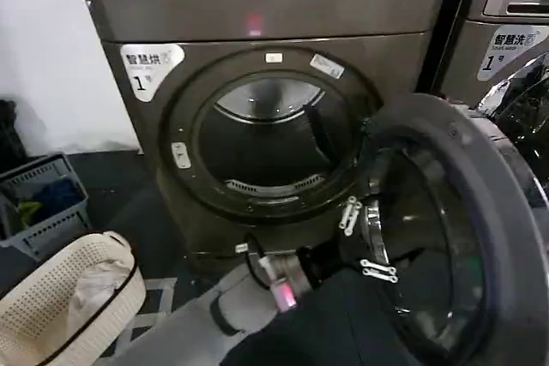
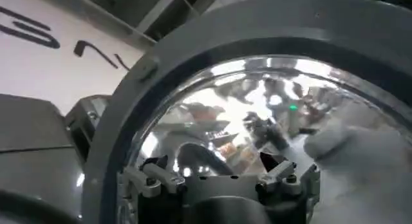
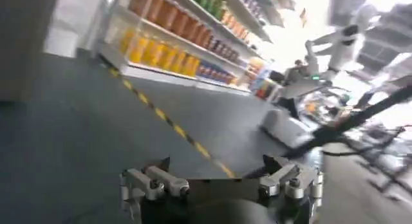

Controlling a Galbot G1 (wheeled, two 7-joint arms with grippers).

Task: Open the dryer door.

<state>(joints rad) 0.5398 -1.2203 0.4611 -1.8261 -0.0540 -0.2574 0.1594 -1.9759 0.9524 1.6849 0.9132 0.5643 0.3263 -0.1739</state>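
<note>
Step in hand: I read this as the tail end of the opening. The dryer door [image 1: 480,237] stands swung well out to the right of the dryer [image 1: 257,6], and the drum mouth [image 1: 266,139] is fully exposed.

Door position: it hangs on its right-side hinge, inner face turned toward me, dark glass in a wide grey ring. In the left wrist view the shiny rim and glass [image 2: 257,116] sit right in front of my fingers.

Left hand: my left hand [image 1: 364,242] is up against the door's inner edge, low on the opening side. The two fingers [image 2: 151,177] look spread apart with nothing between them, so I call it wide and empty, just beside the glass.

Right hand: my right hand [image 3: 219,183] points away across the shop floor toward shelving [image 3: 174,45], fingers apart, holding nothing. It looks idle.

Next move: my guess is only a last outward nudge, or simply drawing the left arm clear without brushing the door back toward shut.

Hard to make out: I cannot tell whether the left fingers actually touch the door. The hinge is hidden behind the door itself, and the door's right side runs off the head view's edge.

Nearby: a white laundry basket [image 1: 60,306] sits on the floor to the left.
</note>
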